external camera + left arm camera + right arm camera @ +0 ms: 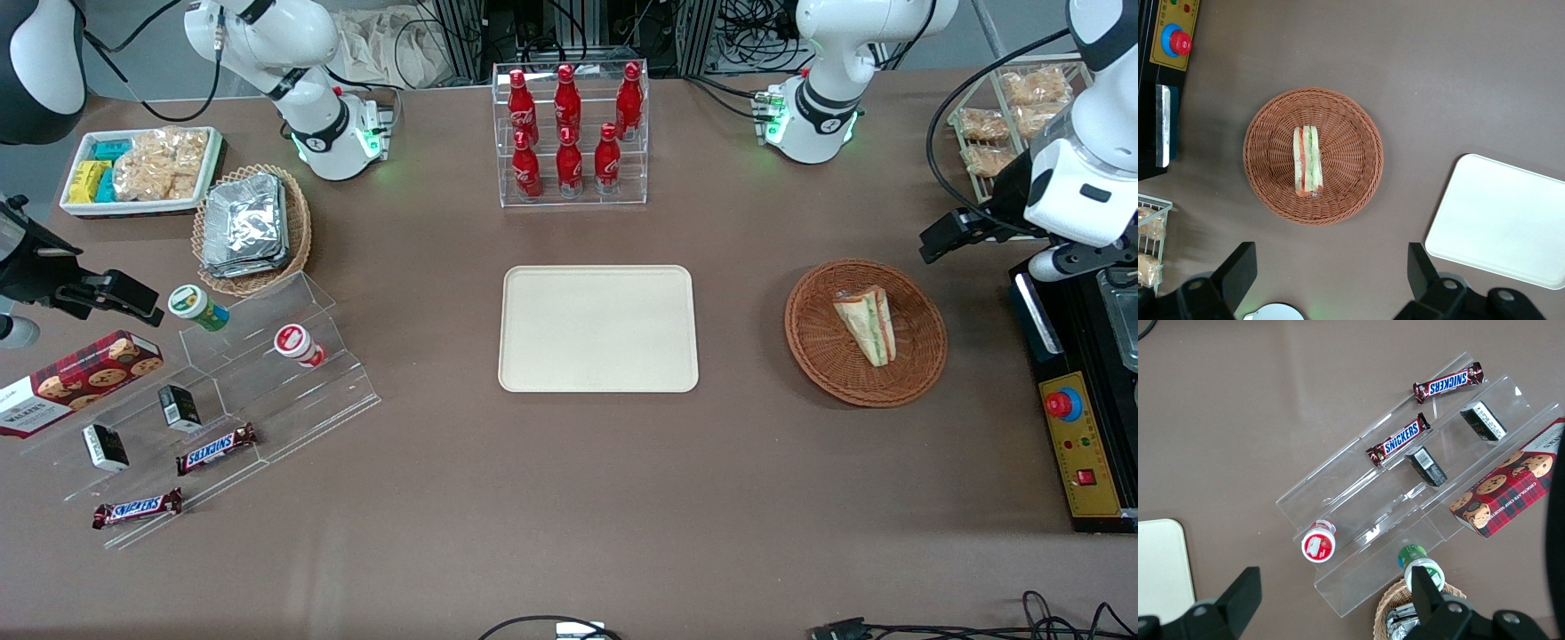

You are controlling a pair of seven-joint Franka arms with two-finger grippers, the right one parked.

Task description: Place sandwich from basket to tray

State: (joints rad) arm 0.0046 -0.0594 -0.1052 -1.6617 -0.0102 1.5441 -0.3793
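The sandwich (867,324) is a pale wedge with green and red filling. It lies in the round reddish-brown basket (809,356), toward the working arm's end of the table. The beige tray (597,329) lies flat at the table's middle, with nothing on it. My left gripper (949,236) hangs high above the table, farther from the front camera than the basket, and it is open and empty. The left wrist view looks down on the sandwich (1308,162), the basket (1351,133) and a corner of the tray (1501,220); the gripper (1331,273) has its fingers (1238,270) spread wide over bare table.
A black control box with a red stop button (1080,444) lies beside the basket at the working arm's end. A wire rack of fried snacks (1013,116) stands farther back. A rack of red bottles (570,133) stands past the tray. Acrylic steps with snacks (222,391) lie toward the parked arm's end.
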